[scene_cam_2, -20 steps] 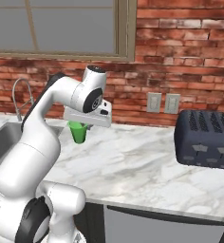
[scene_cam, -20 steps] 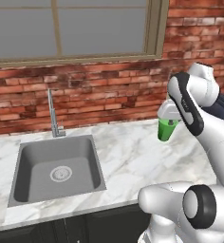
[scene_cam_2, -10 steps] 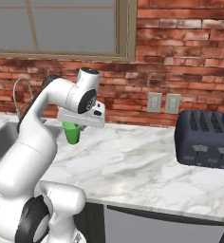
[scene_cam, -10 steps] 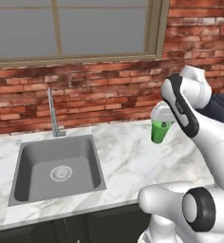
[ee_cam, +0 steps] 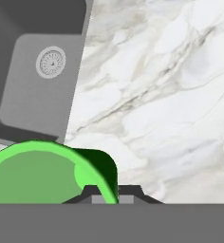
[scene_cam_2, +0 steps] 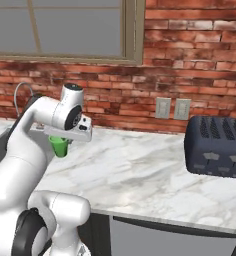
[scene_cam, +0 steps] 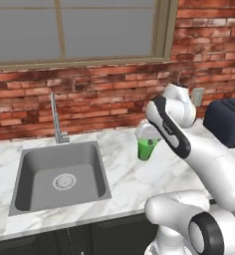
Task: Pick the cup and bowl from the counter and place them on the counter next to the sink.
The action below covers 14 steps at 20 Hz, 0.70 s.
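The bright green cup [scene_cam: 147,148] hangs a little above the white marble counter [scene_cam: 127,177], just right of the grey sink [scene_cam: 40,169]. My gripper [scene_cam: 148,140] is shut on the cup's rim from above. From the right base view, the cup [scene_cam_2: 60,146] shows under the gripper [scene_cam_2: 60,139], near the counter's [scene_cam_2: 140,170] left end. In the hand view the cup's open mouth [ee_cam: 38,175] sits against the gripper [ee_cam: 109,192], with the sink [ee_cam: 33,99] and its drain to the upper left. The bowl is out of view.
A thin metal faucet [scene_cam: 55,117] stands behind the sink. A dark toaster [scene_cam_2: 217,147] sits at the counter's right end below two wall outlets [scene_cam_2: 170,108]. A brick wall and a window run along the back.
The arm has carried the green cup leftward and lower, closer to the sink. The grip on the cup has not changed.
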Tool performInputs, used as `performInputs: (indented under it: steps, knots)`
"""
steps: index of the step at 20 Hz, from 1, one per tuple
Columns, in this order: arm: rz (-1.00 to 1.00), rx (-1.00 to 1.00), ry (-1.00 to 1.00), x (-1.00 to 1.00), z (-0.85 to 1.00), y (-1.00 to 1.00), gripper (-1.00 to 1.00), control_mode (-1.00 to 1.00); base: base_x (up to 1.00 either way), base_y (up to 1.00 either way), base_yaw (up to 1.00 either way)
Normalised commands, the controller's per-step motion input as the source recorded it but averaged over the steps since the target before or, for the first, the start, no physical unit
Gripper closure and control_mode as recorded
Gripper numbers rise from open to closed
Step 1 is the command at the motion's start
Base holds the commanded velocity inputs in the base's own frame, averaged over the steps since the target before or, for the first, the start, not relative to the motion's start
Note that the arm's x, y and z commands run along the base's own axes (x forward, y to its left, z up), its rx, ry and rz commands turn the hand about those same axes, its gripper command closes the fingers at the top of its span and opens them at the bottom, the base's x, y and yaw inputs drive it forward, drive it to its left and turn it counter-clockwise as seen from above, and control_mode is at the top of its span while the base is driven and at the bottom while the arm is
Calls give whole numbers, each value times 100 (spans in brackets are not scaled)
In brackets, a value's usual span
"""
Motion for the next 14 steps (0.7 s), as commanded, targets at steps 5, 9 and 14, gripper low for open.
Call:
performInputs:
  steps: [5,9,14]
  knots:
    - [-9,-9,9,60,-43,60,100,-100,0,0,0]
    - [-20,-5,19,41,-28,41,100,-100,0,0,0]
    - [-21,0,19,5,-29,6,100,-100,0,0,0]
